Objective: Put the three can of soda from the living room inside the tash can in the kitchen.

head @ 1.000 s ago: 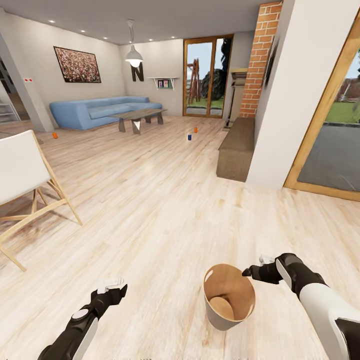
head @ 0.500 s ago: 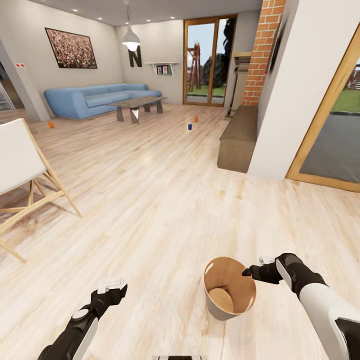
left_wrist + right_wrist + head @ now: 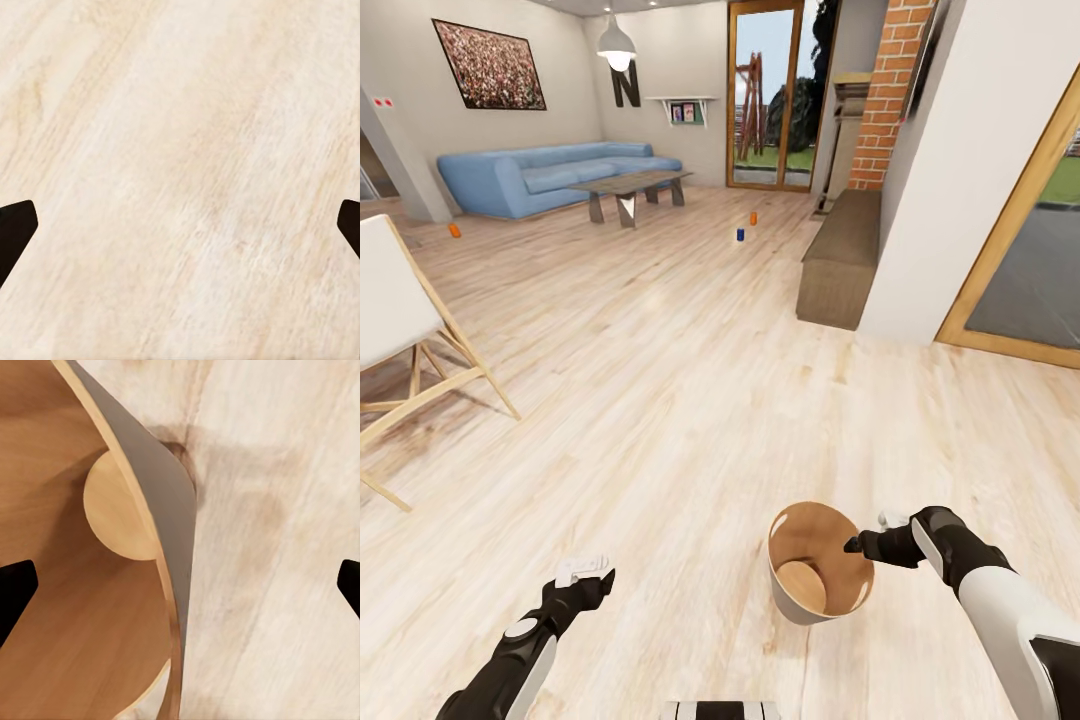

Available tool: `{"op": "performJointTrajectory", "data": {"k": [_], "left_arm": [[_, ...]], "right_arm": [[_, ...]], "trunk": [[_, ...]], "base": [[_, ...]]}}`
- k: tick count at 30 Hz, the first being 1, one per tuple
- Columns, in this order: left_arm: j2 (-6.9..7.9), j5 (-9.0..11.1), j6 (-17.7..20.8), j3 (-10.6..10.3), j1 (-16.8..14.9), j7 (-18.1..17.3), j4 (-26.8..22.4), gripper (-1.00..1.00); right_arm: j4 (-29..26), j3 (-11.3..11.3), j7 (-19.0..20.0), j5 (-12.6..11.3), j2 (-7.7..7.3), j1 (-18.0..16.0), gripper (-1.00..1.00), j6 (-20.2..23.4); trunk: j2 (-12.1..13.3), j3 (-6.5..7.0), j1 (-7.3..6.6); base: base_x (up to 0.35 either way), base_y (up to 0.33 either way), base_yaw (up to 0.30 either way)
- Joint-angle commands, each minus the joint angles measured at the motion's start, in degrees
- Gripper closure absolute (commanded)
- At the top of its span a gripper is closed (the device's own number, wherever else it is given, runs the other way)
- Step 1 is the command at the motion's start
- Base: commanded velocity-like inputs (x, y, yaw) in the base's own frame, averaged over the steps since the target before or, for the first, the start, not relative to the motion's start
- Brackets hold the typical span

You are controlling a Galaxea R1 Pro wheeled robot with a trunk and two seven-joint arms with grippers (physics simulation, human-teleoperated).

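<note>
**Trash can at right gripper; soda cans far across the room**

The tash can (image 3: pixel 815 585) stands on the wood floor (image 3: pixel 660 400) at the right gripper (image 3: pixel 852 545), upright, its brown inside facing the head camera. In the right wrist view the can's wall (image 3: pixel 161 510) runs between the two dark fingertips (image 3: pixel 15 585), which stand wide apart at the frame edges; whether they press the wall cannot be told.

The left gripper (image 3: pixel 585 572) hovers over bare floor, fingers spread, nothing between them.

Three soda cans stand on the floor, far ahead: an orange can (image 3: pixel 454 230) near the blue sofa (image 3: pixel 540 175), and a blue can (image 3: pixel 740 235) just beside another orange can (image 3: pixel 753 217), to the right of the coffee table (image 3: pixel 625 185).
</note>
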Motion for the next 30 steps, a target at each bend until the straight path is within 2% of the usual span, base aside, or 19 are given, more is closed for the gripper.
{"op": "performJointTrajectory", "data": {"k": [1, 17, 23, 30], "left_arm": [[0.00, 0.00, -0.01, -0.01, 0.00, 0.00, 0.00, -1.00], [0.00, 0.29, -0.14, 0.00, 0.00, 0.00, -0.09, -1.00], [0.00, 0.14, -0.14, -0.05, 0.01, 0.00, -0.02, -1.00], [0.04, 0.22, -0.20, -0.06, 0.01, 0.00, -0.07, -1.00]], "right_arm": [[0.00, 0.00, 0.00, 0.00, -0.01, -0.01, -1.00, -0.01], [0.00, 0.08, 0.00, 0.00, 0.06, -0.02, -1.00, 0.00], [0.00, 0.08, 0.00, 0.00, 0.06, -0.02, -1.00, -0.02], [0.00, 0.09, 0.00, 0.00, 0.06, -0.02, -1.00, -0.02]], "trunk": [[0.00, 0.00, 0.00], [0.00, 0.00, 0.00], [-0.08, -1.33, 0.15], [-0.08, -1.33, 0.15]], "base": [[0.000, 0.000, 0.000], [0.000, 0.000, 0.000], [0.000, 0.000, 0.000], [0.000, 0.000, 0.000]]}}
